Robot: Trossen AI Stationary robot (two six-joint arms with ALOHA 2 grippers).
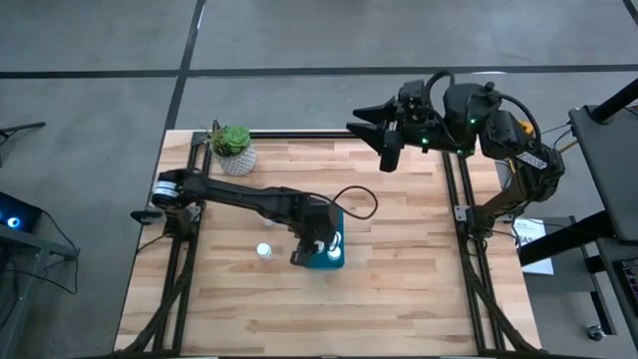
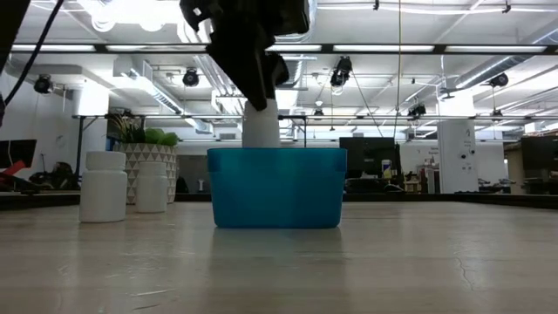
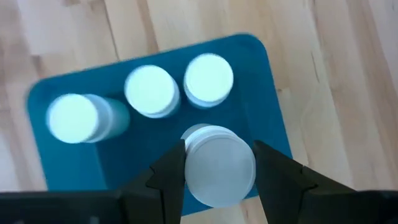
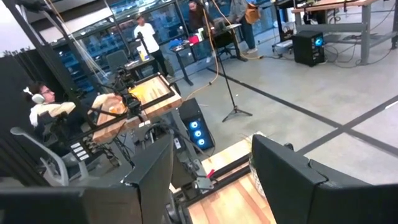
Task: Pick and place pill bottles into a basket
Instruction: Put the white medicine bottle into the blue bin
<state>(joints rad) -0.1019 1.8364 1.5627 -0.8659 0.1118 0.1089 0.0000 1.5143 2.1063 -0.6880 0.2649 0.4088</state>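
Note:
The teal basket (image 1: 331, 253) stands mid-table; it also shows in the low view (image 2: 277, 187). In the left wrist view three white pill bottles (image 3: 74, 118) (image 3: 151, 90) (image 3: 209, 79) stand inside it. My left gripper (image 3: 221, 171) is over the basket, shut on a fourth bottle (image 3: 219, 163), seen in the low view (image 2: 260, 122) at the basket's rim. Two more bottles (image 2: 103, 186) (image 2: 151, 186) stand on the table beside the basket; one shows in the high view (image 1: 264, 249). My right gripper (image 1: 389, 150) is open and empty, raised over the far right of the table. My left gripper pinches the bottle between its two fingers (image 3: 171, 177), one on each side of the round body under the cap (image 3: 194, 167). The fingers come from above, pointing down. The bottle hangs upright over an unfilled part of the basket, its lower end at the rim (image 2: 260, 145).
A white patterned plant pot (image 1: 235, 152) with a green plant stands at the table's far left. The light wooden tabletop (image 1: 399, 279) lies bare to the right of the basket. People and desks show in the room beyond in the right wrist view.

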